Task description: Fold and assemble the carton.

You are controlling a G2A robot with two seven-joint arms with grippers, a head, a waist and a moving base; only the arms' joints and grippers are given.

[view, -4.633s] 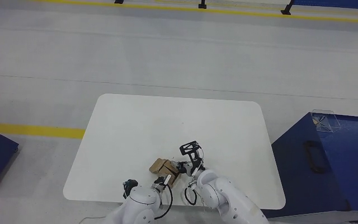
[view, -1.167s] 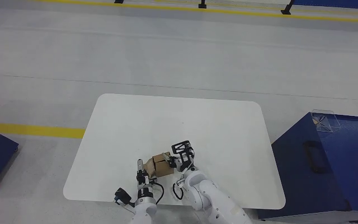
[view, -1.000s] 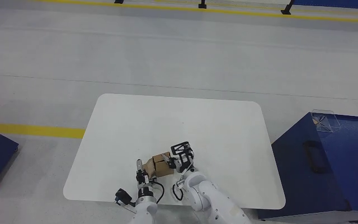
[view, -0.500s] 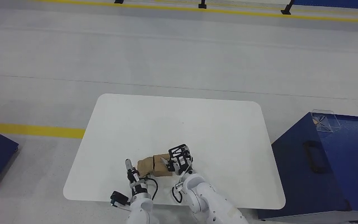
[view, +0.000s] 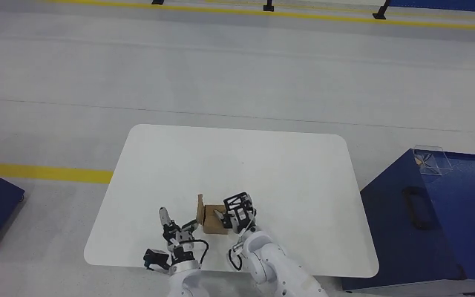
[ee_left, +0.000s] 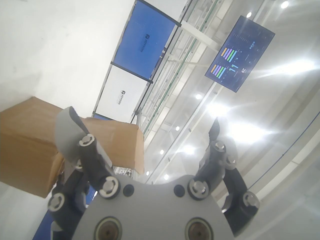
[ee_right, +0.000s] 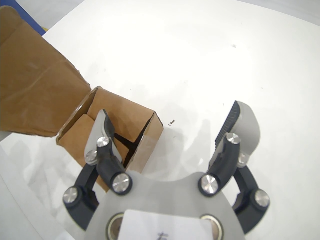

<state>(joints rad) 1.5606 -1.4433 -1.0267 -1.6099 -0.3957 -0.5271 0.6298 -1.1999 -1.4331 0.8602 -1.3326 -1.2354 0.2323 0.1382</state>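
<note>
A small brown carton [view: 213, 220] lies near the front edge of the white table [view: 297, 171], its long lid flap [view: 199, 209] standing up. My right gripper [view: 234, 209] is open over the carton's open end. In the right wrist view, one of its fingers [ee_right: 105, 123] dips inside the carton [ee_right: 125, 116] mouth beside the folded inner flaps, while the lid flap [ee_right: 37, 88] leans away and the right gripper [ee_right: 172, 121] spans bare table. My left gripper [view: 173, 229] stands open just left of the carton, tilted upward. The left wrist view has the carton [ee_left: 25, 146] behind one finger [ee_left: 72, 126].
A blue cabinet [view: 430, 215] stands off the table's right side with a clear plastic holder [view: 430, 158] on top. The far and right parts of the table are bare. The carton sits close to the table's front edge.
The left gripper rose and turned beside the carton, staying open. The carton stayed about in place and its lid flap now stands upright. The right gripper stayed at the carton.
</note>
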